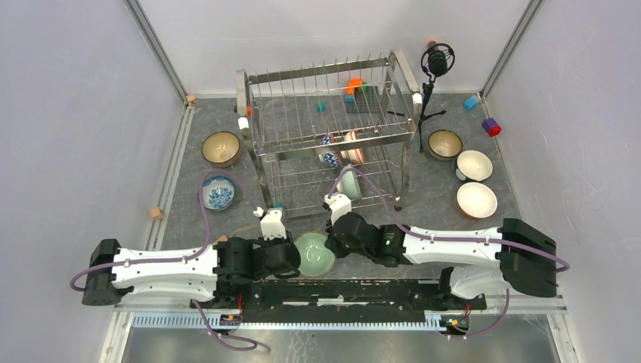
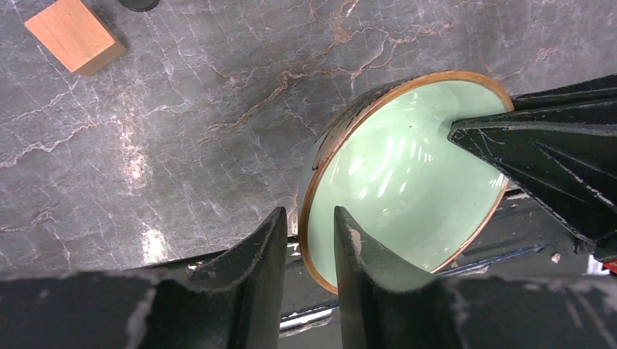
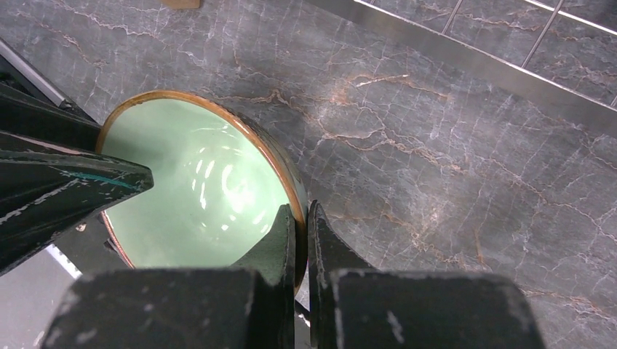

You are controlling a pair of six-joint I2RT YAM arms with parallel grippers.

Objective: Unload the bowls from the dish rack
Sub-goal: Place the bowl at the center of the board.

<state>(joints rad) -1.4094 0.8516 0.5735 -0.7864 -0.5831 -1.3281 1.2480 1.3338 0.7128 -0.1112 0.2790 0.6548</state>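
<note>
A pale green bowl (image 1: 314, 253) with a brown rim is held between both grippers, tilted above the near table edge. My right gripper (image 1: 338, 239) is shut on its rim, one finger inside and one outside (image 3: 300, 218). My left gripper (image 1: 291, 255) straddles the opposite rim (image 2: 309, 225) with its jaws apart, a small gap showing. The bowl fills part of both wrist views (image 2: 400, 174) (image 3: 196, 189). The steel dish rack (image 1: 261, 113) stands behind and holds a blue-and-white bowl (image 1: 327, 149), a red-and-white bowl (image 1: 352, 147) and a pale bowl (image 1: 349, 184) lower down.
On the table are a brown bowl (image 1: 221, 148) and a blue-and-white bowl (image 1: 218, 192) at left, and a brown bowl (image 1: 444, 144) and two white bowls (image 1: 474, 165) (image 1: 477, 200) at right. A microphone tripod (image 1: 436, 64) and coloured blocks (image 1: 491, 126) stand far right. A wooden block (image 2: 73, 35) lies near.
</note>
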